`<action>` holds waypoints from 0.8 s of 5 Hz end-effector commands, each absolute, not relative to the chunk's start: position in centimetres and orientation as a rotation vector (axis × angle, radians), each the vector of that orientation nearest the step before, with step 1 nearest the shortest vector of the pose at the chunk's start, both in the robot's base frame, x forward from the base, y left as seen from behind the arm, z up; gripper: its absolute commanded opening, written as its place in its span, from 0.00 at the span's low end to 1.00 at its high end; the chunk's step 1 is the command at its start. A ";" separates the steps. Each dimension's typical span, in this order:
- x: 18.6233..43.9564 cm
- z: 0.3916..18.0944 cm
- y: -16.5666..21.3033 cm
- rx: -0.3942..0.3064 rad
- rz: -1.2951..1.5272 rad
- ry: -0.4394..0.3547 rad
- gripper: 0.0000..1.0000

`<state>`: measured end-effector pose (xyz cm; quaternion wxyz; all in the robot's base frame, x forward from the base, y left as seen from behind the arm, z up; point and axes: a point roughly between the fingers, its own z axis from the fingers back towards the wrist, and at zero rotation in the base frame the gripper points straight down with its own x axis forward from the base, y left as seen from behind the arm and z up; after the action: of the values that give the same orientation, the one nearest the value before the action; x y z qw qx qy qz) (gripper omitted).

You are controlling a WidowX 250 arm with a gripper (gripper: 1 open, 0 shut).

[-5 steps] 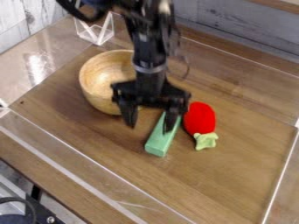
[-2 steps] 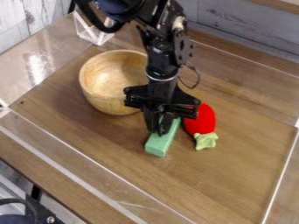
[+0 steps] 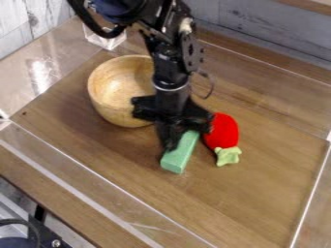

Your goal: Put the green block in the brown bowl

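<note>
Green block (image 3: 183, 152), left edge beneath tool (image 3: 175, 135)

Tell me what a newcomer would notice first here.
The black robot arm dominates the centre, its gripper pointing down with fingers closed over the left edge of the green block, not holding it, which lies on the wooden table. Just left sits the big brown bowl, and right of the block a red strawberry toy.

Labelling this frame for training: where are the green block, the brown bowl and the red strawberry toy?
green block (image 3: 181, 154): camera view, middle of its top face.
brown bowl (image 3: 110, 108): camera view, front outer wall.
red strawberry toy (image 3: 223, 129): camera view, red body.
</note>
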<state>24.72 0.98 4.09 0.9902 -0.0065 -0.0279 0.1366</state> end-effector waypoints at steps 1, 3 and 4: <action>25.7 6.5 1.6 -0.030 0.269 -0.115 0.00; 26.9 10.0 2.9 -0.072 0.242 -0.137 0.00; 27.5 9.5 2.6 -0.072 0.194 -0.133 1.00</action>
<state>26.66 2.65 8.27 0.9932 -0.0366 -0.0415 0.1028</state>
